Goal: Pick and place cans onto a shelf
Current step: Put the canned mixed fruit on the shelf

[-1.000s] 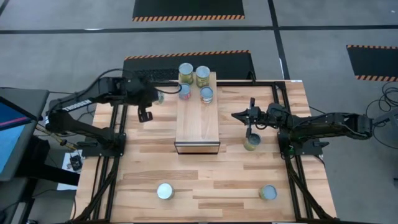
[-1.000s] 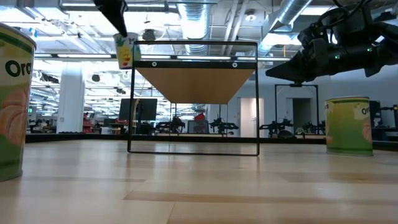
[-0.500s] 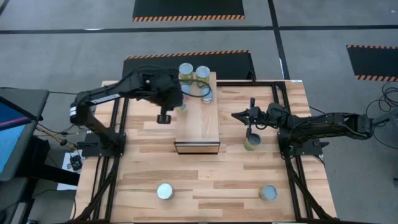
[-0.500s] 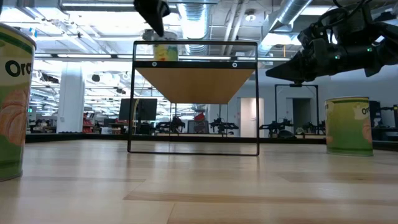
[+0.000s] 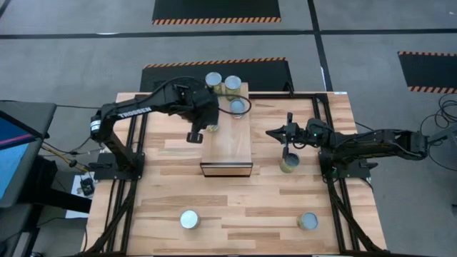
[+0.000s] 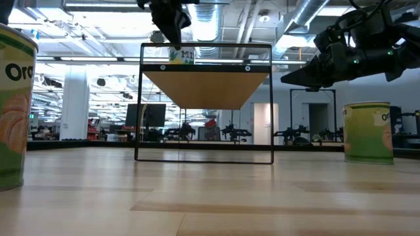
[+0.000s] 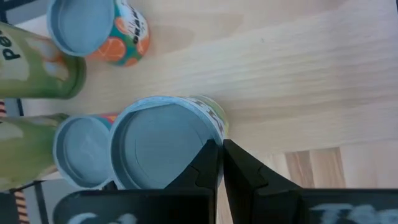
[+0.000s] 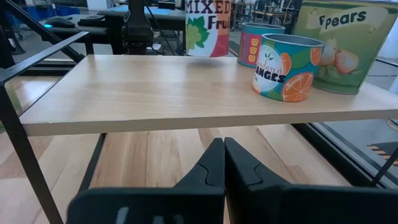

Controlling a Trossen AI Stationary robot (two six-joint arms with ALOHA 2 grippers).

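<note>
Beneath the left end effector (image 5: 203, 123), gripping a can (image 7: 165, 140) above the shelf (image 5: 228, 146), beside four placed cans (image 5: 232, 84); near the closed right end effector (image 5: 286, 148), three more (image 5: 189, 219) left on the table (image 5: 243, 203).

The left pincer (image 6: 172, 40) holds a can (image 6: 180, 55) just above the shelf (image 6: 205, 85).

A grey floor (image 5: 86, 64) surrounds the plank table (image 5: 235, 207), crossed by dark seam lines. Black mats (image 5: 214, 8) edged in orange-and-black hazard stripes lie at the top centre and upper right of the high view. In the low view, silver ducts (image 6: 308, 16) and pipes run under a brightly lit ceiling, with a white column (image 6: 74, 105) at left.
</note>
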